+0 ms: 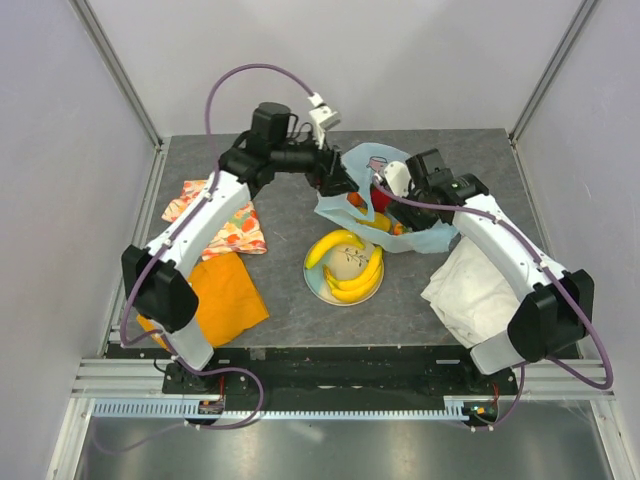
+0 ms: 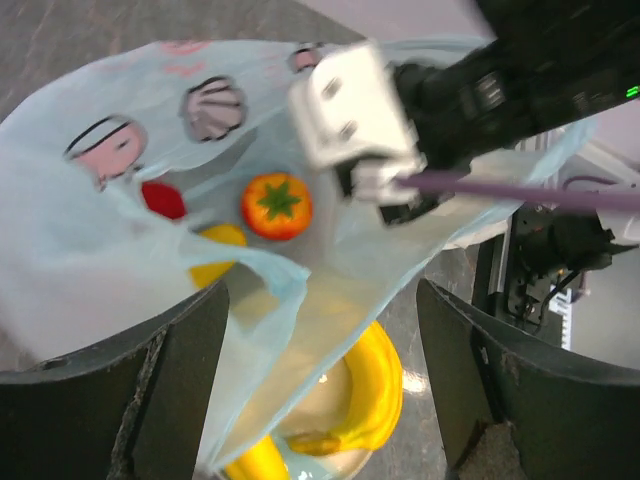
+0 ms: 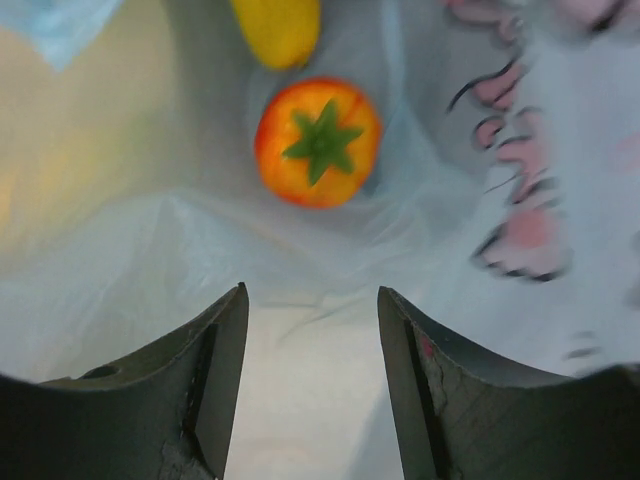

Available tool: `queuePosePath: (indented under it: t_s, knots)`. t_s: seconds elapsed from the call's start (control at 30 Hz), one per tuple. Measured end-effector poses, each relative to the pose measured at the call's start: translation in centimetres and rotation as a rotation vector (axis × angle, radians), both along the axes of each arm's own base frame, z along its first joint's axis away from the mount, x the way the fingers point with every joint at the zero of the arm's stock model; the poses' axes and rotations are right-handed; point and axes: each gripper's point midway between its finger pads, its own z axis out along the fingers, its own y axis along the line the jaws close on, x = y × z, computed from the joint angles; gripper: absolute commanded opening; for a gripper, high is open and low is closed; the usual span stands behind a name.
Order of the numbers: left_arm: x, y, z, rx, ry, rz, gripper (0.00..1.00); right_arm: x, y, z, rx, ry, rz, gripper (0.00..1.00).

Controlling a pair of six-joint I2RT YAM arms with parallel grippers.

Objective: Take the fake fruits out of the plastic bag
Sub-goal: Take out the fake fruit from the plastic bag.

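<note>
A: Fake fruits (image 2: 277, 205): how do we stand?

B: Right gripper (image 3: 312, 295) spread, empty, over the orange fruit (image 3: 318, 142) inside the plastic bag (image 1: 362, 160). Left gripper (image 2: 320, 290) spread at its mouth. Beyond, bananas (image 1: 333, 246) lie on the plate (image 1: 313, 283). We judge at least four pieces remain.

One translucent light-blue plastic bag (image 1: 425, 240) holds at least four glossy plastic fruits: one orange fruit with a green leafy top (image 2: 277, 205), a second orange fruit, one red fruit (image 2: 163, 200) and one small yellow fruit (image 2: 220, 250). One round plate (image 1: 316, 285) bears at least two curved yellow bananas (image 1: 335, 246). There are three cloths: one fruit-patterned cloth (image 1: 215, 215), one plain orange cloth (image 1: 225, 290) and one white cloth (image 1: 470, 285).
</note>
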Motion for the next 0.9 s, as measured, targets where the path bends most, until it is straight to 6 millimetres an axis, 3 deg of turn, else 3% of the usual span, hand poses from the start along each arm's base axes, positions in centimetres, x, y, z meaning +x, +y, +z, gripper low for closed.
queuePosePath:
  t_s: [0.13, 0.23, 0.33, 0.43, 0.5, 0.53, 0.57, 0.63, 0.77, 0.9]
  knots:
    - [-2.1, -3.4, 0.1, 0.024, -0.09, -0.108, 0.83, -3.2, -1.1, -2.2, -0.009, 0.084, -0.036, 0.69]
    - [-3.4, -4.7, -1.1, 0.066, -0.154, -0.16, 0.83, -4.8, -1.7, -2.1, 0.004, 0.091, -0.061, 0.73]
    - [-3.5, -4.5, -3.8, 0.13, -0.181, -0.173, 0.83, -5.7, -2.0, -1.8, 0.027, 0.081, -0.091, 0.73]
    - [-3.5, -3.6, -7.2, 0.215, -0.176, -0.171, 0.82, -7.2, -2.4, -2.8, 0.039, 0.115, -0.114, 0.73]
    - [-3.1, -3.1, -8.9, 0.271, -0.19, -0.153, 0.64, -8.0, -2.6, -3.8, 0.033, 0.154, -0.127, 0.73]
    - [-2.8, -3.0, -9.5, 0.296, -0.199, -0.143, 0.47, -8.2, -2.7, -4.0, 0.03, 0.166, -0.131, 0.73]
    - [-2.6, -2.9, -10.0, 0.319, -0.211, -0.132, 0.02, -8.1, -2.6, -4.1, 0.033, 0.17, -0.134, 0.73]
    - [-2.2, -2.7, -10.9, 0.357, -0.228, -0.116, 0.02, -7.4, -2.2, -4.1, 0.04, 0.162, -0.14, 0.74]
    - [-2.0, -2.2, -12.5, 0.402, -0.24, -0.096, 0.02, -3.4, -0.9, -3.8, 0.061, 0.096, -0.147, 0.75]
    - [-2.2, -1.2, -14.1, 0.435, -0.22, -0.078, 0.02, -0.6, 0.0, -5.6, 0.057, 0.077, -0.155, 0.78]
